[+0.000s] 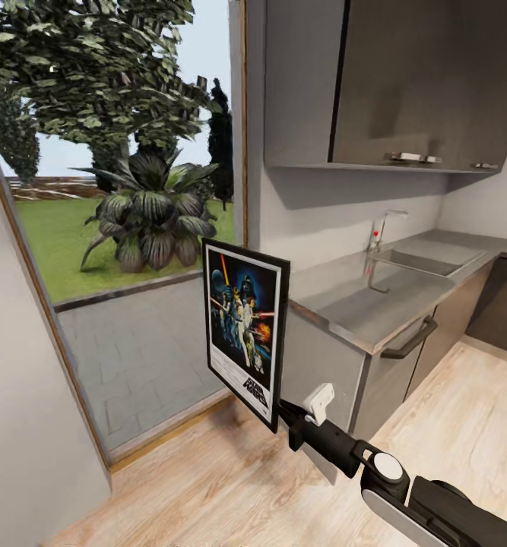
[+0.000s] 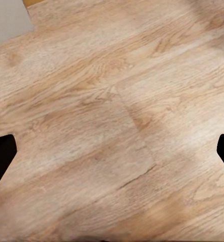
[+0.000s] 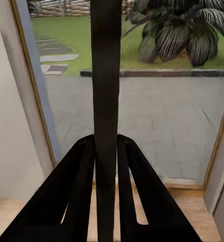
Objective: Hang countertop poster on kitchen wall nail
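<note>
A large glazed window (image 1: 124, 228) takes up the left half of the head view, its wooden frame running down to the floor. Beyond it lie a lawn, trees and a broad-leaved plant (image 1: 154, 216), with grey paving directly outside the glass. The wooden floor (image 1: 451, 410) is pale plank, seen again at close range in the left wrist view.

At the right of the head view stands the grey table (image 1: 375, 304), a long smooth slab over grey cabinets with dark bar handles. A sunken sink (image 1: 424, 260) and a chrome tap (image 1: 381, 228) sit toward its far end. Dark wall cupboards (image 1: 405, 83) hang above it.

The poster (image 1: 245, 330) is off the table and held in the air, upright, in front of the window and just beside the table's near end. Its black frame, white border, blue artwork and bottom lettering face the head camera.

The right tool (image 1: 282, 414) grips the poster at its lower right corner. In the right wrist view the two dark fingers (image 3: 79, 196) are closed on either side of the frame edge (image 3: 105, 101), which shows edge-on as a dark vertical bar.

The left tool (image 2: 112, 156) hangs over bare floor; its black fingertips (image 2: 1, 156) sit wide apart at opposite edges of the left wrist view, nothing between them.
</note>
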You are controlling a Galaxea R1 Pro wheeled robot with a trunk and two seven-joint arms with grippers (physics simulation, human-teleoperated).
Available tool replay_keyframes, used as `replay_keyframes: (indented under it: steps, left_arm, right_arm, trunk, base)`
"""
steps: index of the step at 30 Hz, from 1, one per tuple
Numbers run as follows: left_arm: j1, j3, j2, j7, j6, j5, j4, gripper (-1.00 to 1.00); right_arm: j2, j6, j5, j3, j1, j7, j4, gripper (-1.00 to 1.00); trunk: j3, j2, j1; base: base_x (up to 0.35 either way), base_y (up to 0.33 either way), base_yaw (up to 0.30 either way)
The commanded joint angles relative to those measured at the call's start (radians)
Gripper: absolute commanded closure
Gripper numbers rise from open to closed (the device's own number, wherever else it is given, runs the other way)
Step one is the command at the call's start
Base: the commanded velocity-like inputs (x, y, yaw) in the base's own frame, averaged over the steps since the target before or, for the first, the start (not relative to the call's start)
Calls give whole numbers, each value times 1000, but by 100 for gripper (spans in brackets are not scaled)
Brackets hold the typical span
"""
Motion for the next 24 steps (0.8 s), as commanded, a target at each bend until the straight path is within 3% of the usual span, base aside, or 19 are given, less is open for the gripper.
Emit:
replay_keyframes:
  steps: [1,10,24]
  left_arm:
    - [0,4,-1,-7,-1,0,-1,-100]
    - [0,4,-1,-7,-1,-1,-1,-100]
    - [0,4,-1,-7,0,0,-1,-100]
  right_arm:
    - [0,-1,-13,4,-2,1,0,100]
    - [1,32,-13,-11,-2,3,0,100]
    - [1,39,-15,-15,-2,3,-2,100]
  trunk:
    - [-1,-1,0]
    - [-3,-1,0]
    - [-17,13,-8]
  base:
    - [-140,-5,281]
    - [-251,-1,117]
    - [-32,0,5]
